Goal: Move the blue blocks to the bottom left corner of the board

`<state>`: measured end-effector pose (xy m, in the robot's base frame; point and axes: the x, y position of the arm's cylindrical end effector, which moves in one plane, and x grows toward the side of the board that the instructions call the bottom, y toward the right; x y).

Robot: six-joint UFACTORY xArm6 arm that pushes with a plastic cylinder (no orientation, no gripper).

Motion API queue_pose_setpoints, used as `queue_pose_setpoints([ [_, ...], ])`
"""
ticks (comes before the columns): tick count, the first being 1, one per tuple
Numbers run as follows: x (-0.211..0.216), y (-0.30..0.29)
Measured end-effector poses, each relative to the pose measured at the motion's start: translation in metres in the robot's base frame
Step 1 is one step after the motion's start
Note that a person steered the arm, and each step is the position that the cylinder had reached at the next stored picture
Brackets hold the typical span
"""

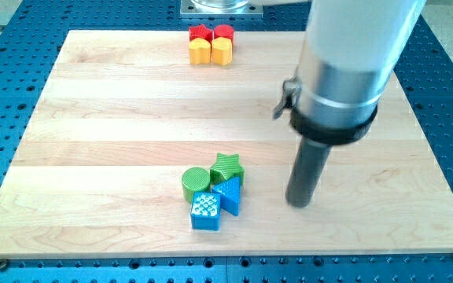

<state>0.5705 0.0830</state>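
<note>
Camera view is showing my tip (300,204) resting on the wooden board (93,118) in the lower right part of the frame, at the end of a straight dark rod that is gripping nothing, since it has no jaws to open or close. The two blue blocks are lying to the tip's left, near but not touching it: the blue triangular block (230,196) is sitting closest, and the blue square block (205,211) is pressing against its lower left side. Directly above them, in the same tight cluster, the green round block (196,182) and the green star block (227,167) are standing in contact with the blue pair. Far off at the top centre of the frame, two red blocks (211,32) and two yellow blocks (211,52) are huddling together, well clear of any path. The goal corner is lying at the lower left of the frame, so a leftward shove from the tip's present side looks about right in direction. Open board is stretching from the cluster to that corner with nothing in the way. The risk, as I judge it, is dragging the green blocks along, and running the blue square block over the bottom edge, which is lying near it.
</note>
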Motion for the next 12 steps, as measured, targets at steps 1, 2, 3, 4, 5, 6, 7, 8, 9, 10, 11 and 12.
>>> queue_pose_setpoints([
  [1,0.004,-0.036],
  [2,0.023,-0.088],
  [3,0.027,-0.126],
  [4,0.006,-0.155],
  [5,0.0,-0.159],
  [6,-0.008,-0.25],
  [7,-0.006,-0.283],
  [8,0.039,-0.195],
  [9,0.042,-0.114],
  [10,0.012,-0.105],
  [11,-0.007,-0.105],
  [12,-0.048,-0.112],
])
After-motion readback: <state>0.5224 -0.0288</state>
